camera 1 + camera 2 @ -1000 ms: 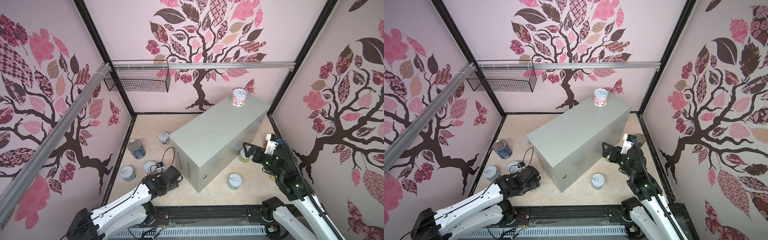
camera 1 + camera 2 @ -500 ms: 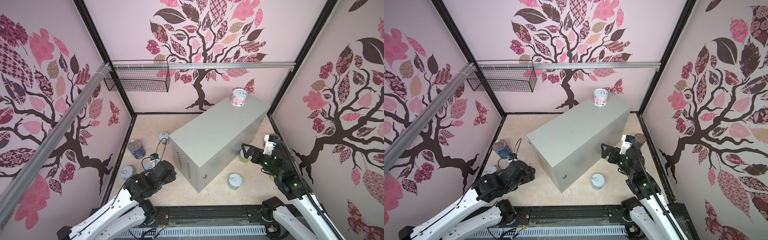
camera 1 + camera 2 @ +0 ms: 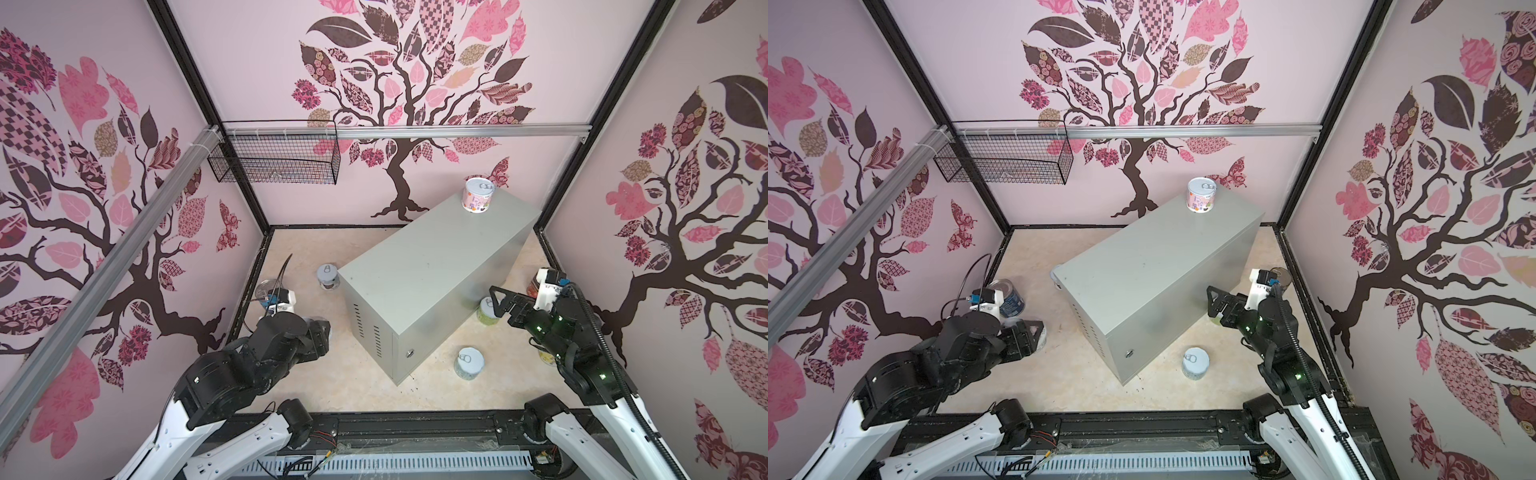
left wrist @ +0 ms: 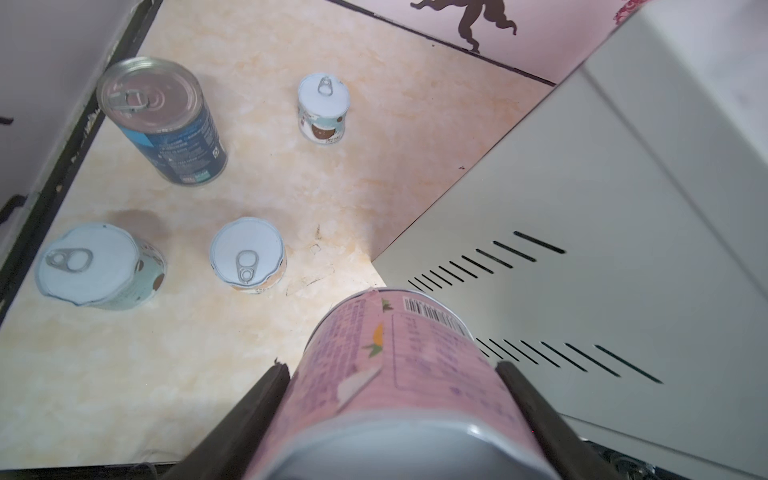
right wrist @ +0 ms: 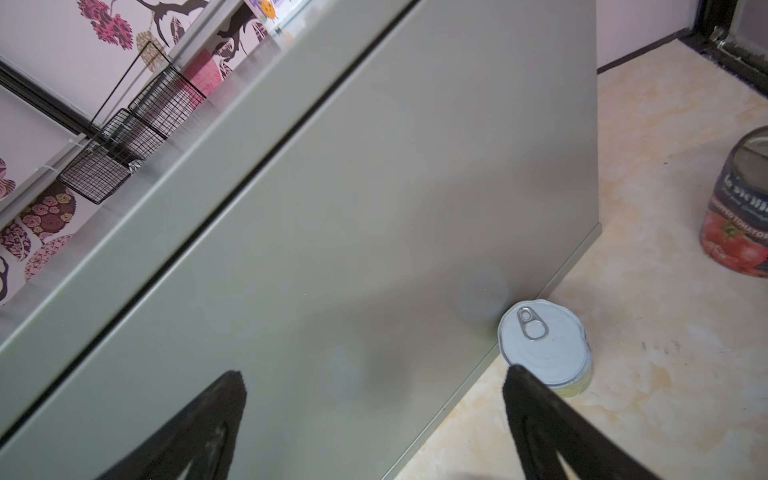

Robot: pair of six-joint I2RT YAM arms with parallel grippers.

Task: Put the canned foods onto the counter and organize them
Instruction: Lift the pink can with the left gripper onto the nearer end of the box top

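L tool holds pink can

White lower links, black joints — the right arm carries green lights and a ribbed black cable; the right claw is black, tapered.

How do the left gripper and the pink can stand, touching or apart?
Touching. The left wrist view shows the left gripper closed on the pink can, both fingers pressed against its sides with no gap.
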